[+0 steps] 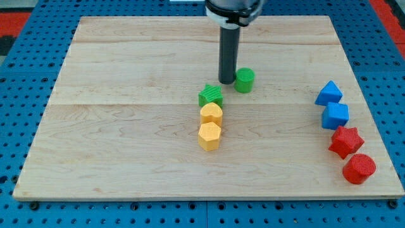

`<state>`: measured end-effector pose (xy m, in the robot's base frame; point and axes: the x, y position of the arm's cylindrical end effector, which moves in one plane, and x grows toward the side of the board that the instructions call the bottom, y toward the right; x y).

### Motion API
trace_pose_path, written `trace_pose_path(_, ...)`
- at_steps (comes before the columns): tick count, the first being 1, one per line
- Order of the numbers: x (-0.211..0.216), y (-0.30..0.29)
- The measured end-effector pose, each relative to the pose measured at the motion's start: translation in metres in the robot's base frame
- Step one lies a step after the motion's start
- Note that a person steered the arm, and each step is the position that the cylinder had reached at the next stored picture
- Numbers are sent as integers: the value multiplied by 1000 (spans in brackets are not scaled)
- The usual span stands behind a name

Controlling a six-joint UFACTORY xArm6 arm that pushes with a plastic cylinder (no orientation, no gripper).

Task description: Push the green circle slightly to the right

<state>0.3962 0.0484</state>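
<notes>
Little of the push looks done: the arm's tip (227,81), a bare rod with no claw, sits just left of the green circle (245,80), seemingly touching it.

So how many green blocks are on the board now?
2. The green circle sits just right of my tip, near the view's top centre. The green star lies below-left of it, touching the upper yellow block. None seems hidden.
</notes>
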Motion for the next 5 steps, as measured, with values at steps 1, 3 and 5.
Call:
trace_pose_path(1, 29, 0)
trace_pose_path(3, 28, 5)
trace_pose_path(5, -12, 20)
